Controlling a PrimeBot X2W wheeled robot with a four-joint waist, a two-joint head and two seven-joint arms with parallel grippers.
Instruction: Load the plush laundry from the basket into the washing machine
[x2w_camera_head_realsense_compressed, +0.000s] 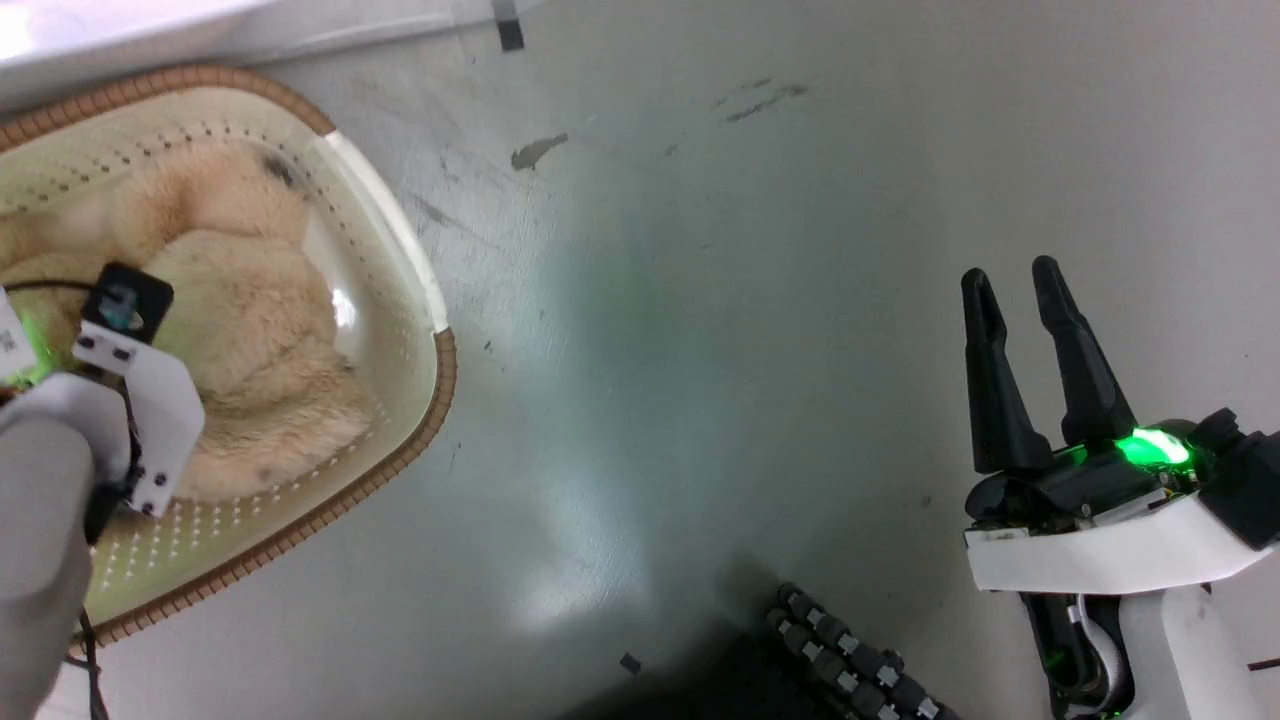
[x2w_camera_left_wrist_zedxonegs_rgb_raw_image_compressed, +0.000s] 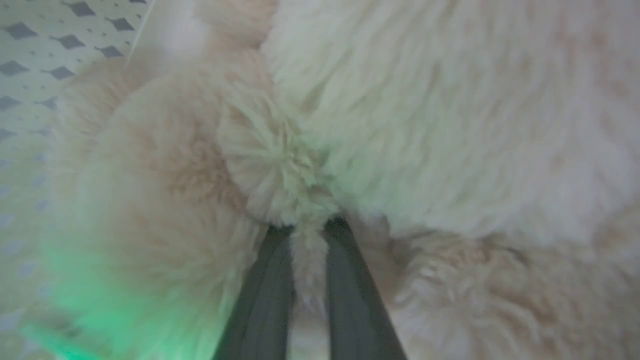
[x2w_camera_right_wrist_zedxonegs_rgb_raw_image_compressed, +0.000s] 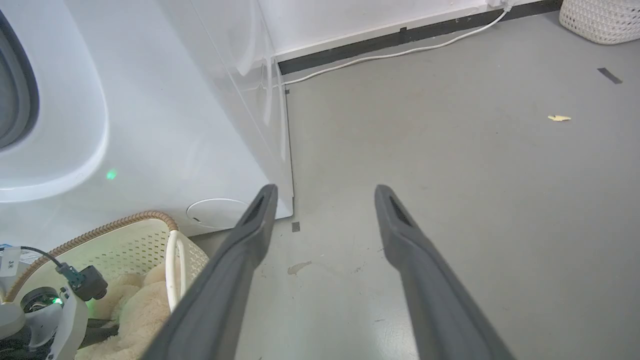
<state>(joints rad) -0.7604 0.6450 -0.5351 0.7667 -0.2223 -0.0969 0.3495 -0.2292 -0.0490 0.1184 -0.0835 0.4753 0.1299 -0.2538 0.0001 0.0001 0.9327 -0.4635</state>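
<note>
Left wrist view puts me right on top of the left gripper (x2w_camera_left_wrist_zedxonegs_rgb_raw_image_compressed: 307, 227): its two dark fingers (x2w_camera_left_wrist_zedxonegs_rgb_raw_image_compressed: 270, 290) sit almost together, tips sunk into the plush laundry (x2w_camera_left_wrist_zedxonegs_rgb_raw_image_compressed: 425, 125) with a tuft of cream fur pinched in the narrow gap between them. Around the tips the shaggy lobes bulge up on both sides, and the perforated wall of the basket (x2w_camera_left_wrist_zedxonegs_rgb_raw_image_compressed: 30, 50) shows at the far left.

From the head view, the left arm's white wrist bracket reaches down over the plush laundry (x2w_camera_head_realsense_compressed: 250, 320), which lies inside the basket (x2w_camera_head_realsense_compressed: 440, 380) and covers most of its floor. The basket stands on the grey floor (x2w_camera_head_realsense_compressed: 700, 350) at the left, its brown woven rim and one white handle facing the open middle of the room.

Well apart on the right, the right gripper (x2w_camera_head_realsense_compressed: 1010, 270) hangs over bare floor with a green light glowing at its base. Its own wrist view shows the right gripper (x2w_camera_right_wrist_zedxonegs_rgb_raw_image_compressed: 326, 189) with fingers spread wide and nothing between them.

Beyond those fingers the washing machine (x2w_camera_right_wrist_zedxonegs_rgb_raw_image_compressed: 150, 125) rises just behind the basket (x2w_camera_right_wrist_zedxonegs_rgb_raw_image_compressed: 110, 227), a round cover (x2w_camera_right_wrist_zedxonegs_rgb_raw_image_compressed: 217, 212) low on its front and a sliver of grey gasket (x2w_camera_right_wrist_zedxonegs_rgb_raw_image_compressed: 15, 100) at the left edge. A white cable (x2w_camera_right_wrist_zedxonegs_rgb_raw_image_compressed: 400, 50) runs along the far wall, a pale woven bin (x2w_camera_right_wrist_zedxonegs_rgb_raw_image_compressed: 600, 20) sits in the far right corner, and a small yellow scrap (x2w_camera_right_wrist_zedxonegs_rgb_raw_image_compressed: 559, 118) lies on the floor near it
</note>
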